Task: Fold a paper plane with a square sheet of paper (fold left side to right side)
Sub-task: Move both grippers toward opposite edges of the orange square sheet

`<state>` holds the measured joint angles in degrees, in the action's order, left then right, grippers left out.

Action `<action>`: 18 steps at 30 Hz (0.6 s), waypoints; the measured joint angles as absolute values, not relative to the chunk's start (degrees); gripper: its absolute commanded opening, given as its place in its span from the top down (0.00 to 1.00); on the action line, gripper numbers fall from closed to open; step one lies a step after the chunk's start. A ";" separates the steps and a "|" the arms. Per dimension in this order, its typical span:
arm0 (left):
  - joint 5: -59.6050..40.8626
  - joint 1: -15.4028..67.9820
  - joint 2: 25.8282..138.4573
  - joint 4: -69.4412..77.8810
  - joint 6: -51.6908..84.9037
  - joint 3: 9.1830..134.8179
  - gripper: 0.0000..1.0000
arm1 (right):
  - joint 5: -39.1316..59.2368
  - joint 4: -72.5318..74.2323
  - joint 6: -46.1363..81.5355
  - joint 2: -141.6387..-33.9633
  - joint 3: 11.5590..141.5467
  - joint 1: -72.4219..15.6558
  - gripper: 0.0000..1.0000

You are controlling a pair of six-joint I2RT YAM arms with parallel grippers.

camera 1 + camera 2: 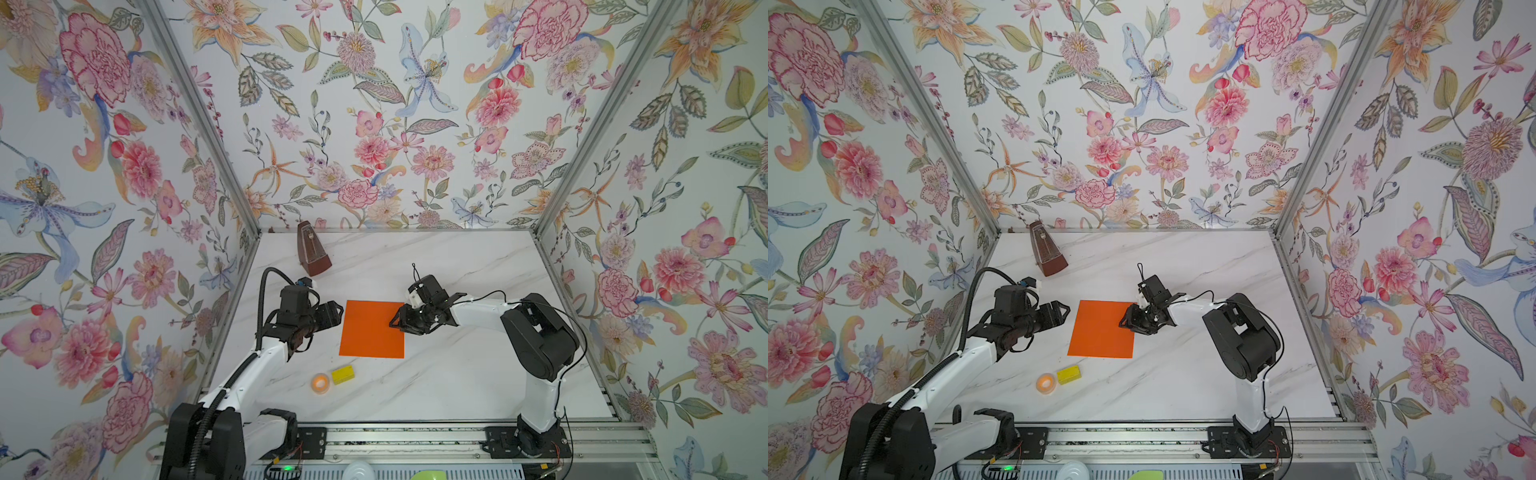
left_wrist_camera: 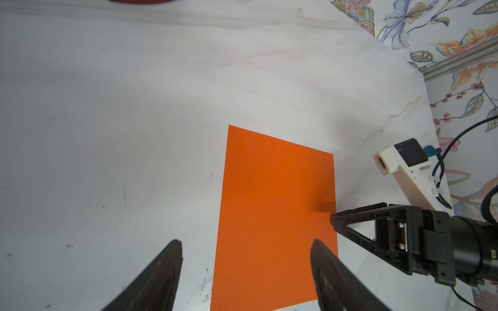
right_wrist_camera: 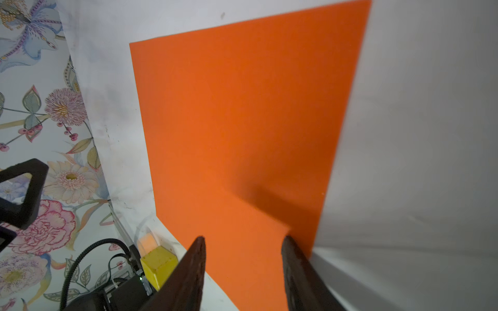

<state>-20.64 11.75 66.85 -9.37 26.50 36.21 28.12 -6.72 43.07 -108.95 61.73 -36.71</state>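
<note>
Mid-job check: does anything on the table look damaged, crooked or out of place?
Nothing stands out. The bright-orange square paper sheet lies flat and uncreased on the white marble table, with no tear or curled corner visible.

Bright even light, soft shadows, warped edges

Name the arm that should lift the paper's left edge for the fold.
Left. The left gripper hangs open just beside the paper's left edge, the side to fold over. The right gripper sits at the opposite edge, so it seems better used to hold the paper down.
</note>
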 measured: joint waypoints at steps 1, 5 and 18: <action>-21.06 12.67 67.31 -8.64 26.87 36.21 0.31 | 28.40 -7.60 41.93 -108.20 60.97 -36.03 0.51; -22.35 17.39 69.76 -4.10 29.23 36.14 0.38 | 29.82 -12.16 36.42 -104.68 57.56 -32.42 0.51; -21.10 31.00 84.88 2.24 34.48 38.37 0.66 | 31.46 -20.97 28.69 -99.92 54.08 -26.26 0.50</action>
<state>-21.10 31.00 84.88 2.24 34.48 38.37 31.46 -20.97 28.69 -99.92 54.08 -26.26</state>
